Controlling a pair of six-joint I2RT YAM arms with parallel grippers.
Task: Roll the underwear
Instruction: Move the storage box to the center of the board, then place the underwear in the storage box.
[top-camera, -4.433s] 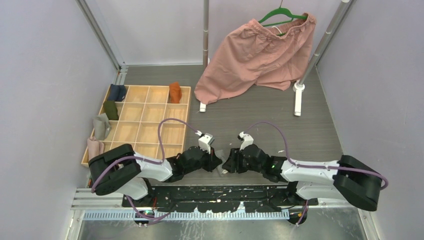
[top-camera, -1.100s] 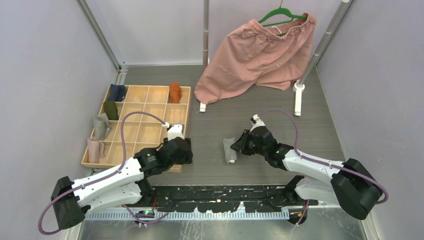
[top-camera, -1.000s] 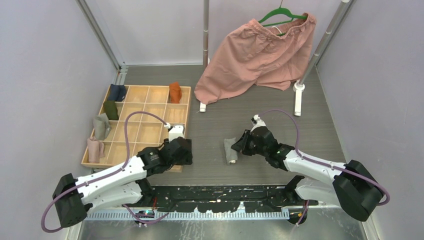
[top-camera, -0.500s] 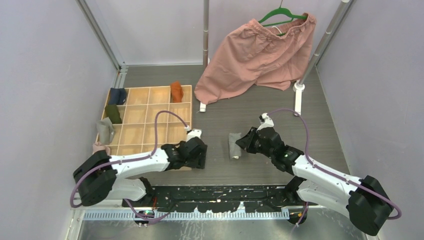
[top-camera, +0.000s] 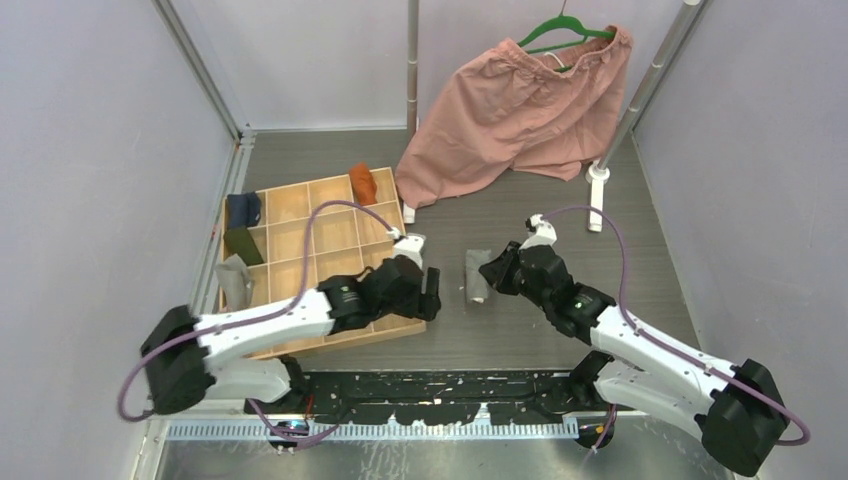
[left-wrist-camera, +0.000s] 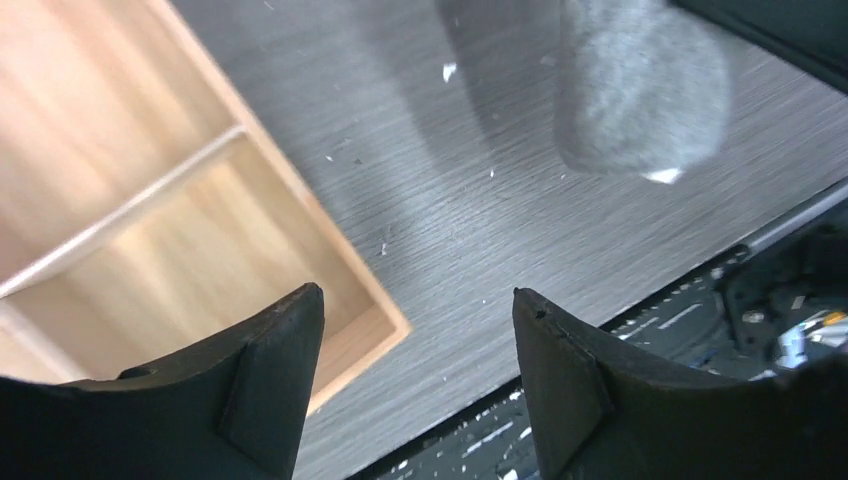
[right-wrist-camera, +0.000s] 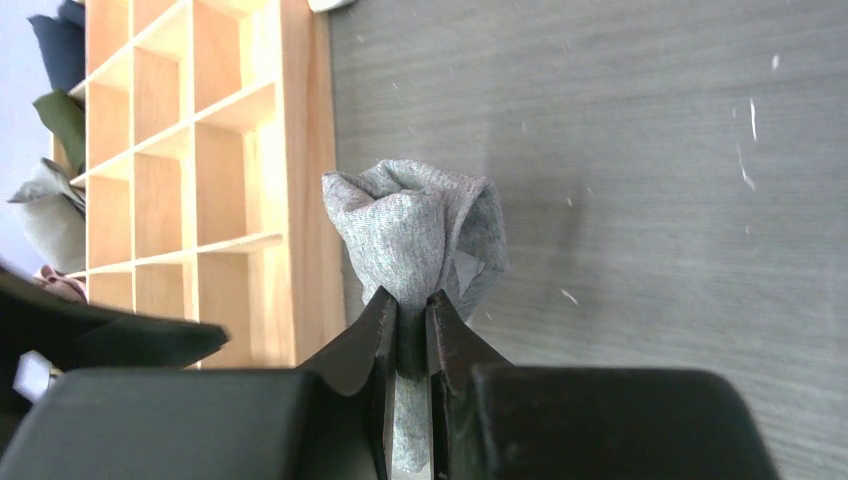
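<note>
Moved: pale wooden grid tray (top-camera: 290, 203), now askew, nearer left fingers (left-wrist-camera: 270, 370).
Gap: left fingers apart, tray corner between them.
Grip: right fingers (right-wrist-camera: 372, 335) clamped on grey rolled cloth underwear (right-wrist-camera: 420, 230).

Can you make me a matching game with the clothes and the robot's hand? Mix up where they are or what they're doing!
Things:
1. grey underwear
2. rust-orange underwear
3. pink shorts
4. left gripper

Places or states:
A. open, holding nothing
B. on the green hanger
C. pinched in the right gripper
D. in a corner compartment of the wooden tray

Pairs: 1-C, 2-D, 3-B, 4-A
</note>
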